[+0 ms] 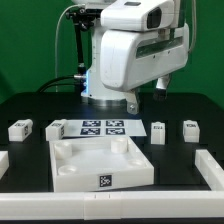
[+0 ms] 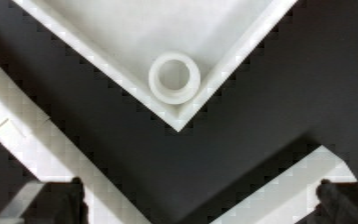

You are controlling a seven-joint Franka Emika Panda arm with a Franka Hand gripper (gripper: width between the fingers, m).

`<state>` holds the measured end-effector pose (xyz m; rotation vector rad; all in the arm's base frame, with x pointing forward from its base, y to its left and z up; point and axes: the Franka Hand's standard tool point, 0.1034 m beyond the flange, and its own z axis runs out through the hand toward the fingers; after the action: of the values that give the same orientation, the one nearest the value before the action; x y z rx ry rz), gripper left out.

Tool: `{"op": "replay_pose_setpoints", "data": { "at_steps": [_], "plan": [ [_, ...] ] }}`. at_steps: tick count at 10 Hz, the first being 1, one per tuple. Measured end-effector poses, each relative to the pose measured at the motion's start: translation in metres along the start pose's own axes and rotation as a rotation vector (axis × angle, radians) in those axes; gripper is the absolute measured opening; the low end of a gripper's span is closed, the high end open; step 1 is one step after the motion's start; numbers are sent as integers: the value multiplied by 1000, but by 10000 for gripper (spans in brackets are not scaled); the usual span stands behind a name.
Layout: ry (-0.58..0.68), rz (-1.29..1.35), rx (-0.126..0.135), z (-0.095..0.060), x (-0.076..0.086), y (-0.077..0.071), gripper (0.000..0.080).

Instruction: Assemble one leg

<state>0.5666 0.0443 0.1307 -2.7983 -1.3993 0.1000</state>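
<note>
Leg (image 1: 158, 131): small white plastic block with a tag on one face, lying on its side on the worktop (image 1: 25, 108). It is well below the jaws and not between them. Three more like it are in the same row. I judge this one nearest under the jaws, but I cannot tell which is meant.

Jaws: apart and holding nothing. In the wrist view both dark fingertips (image 2: 43, 205) show, with worktop and white parts between them. In the exterior view the jaws show in part below the arm's white housing.

Below the jaws, wrist view: one corner of the square piece (image 1: 75, 165) with its round socket (image 2: 172, 77). The corner lies ahead of the jaws, clear of both fingertips. The marker board (image 1: 100, 127) is also below, between the pairs of legs.

Handling (judgement):
- Light. Lifting it should load the jaws very little.
- Stiff moulded plastic, so it won't give under the pads and is not fragile.
- The faces look smooth, so it may slip or twist if pinched near an edge.

Where to hold (judgement):
- Across two flat opposite sides, about mid-height, with the jaws square to the faces.
- Leave the end that goes into the socket free. I cannot tell at this size which end that is.
- The block is small, so it needs centring between the jaws before they close, or it may skid on the worktop.
</note>
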Motion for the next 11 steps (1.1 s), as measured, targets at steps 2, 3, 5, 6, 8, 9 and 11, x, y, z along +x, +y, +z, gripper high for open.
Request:
{"op": "replay_pose_setpoints", "data": {
  "at_steps": [2, 3, 5, 6, 8, 9, 11],
  "plan": [
    [-6, -1, 5, -1, 1, 0, 650],
    [-6, -1, 5, -1, 1, 0, 650],
    [-5, 0, 5, -1, 1, 0, 650],
    [-5, 0, 5, -1, 0, 0, 650],
    [-3, -21, 4, 5, -7, -1, 650],
    [2, -39, -2, 14, -19, -8, 650],
    [-6, -108, 12, 38, -57, -25, 650]
  ]
}}
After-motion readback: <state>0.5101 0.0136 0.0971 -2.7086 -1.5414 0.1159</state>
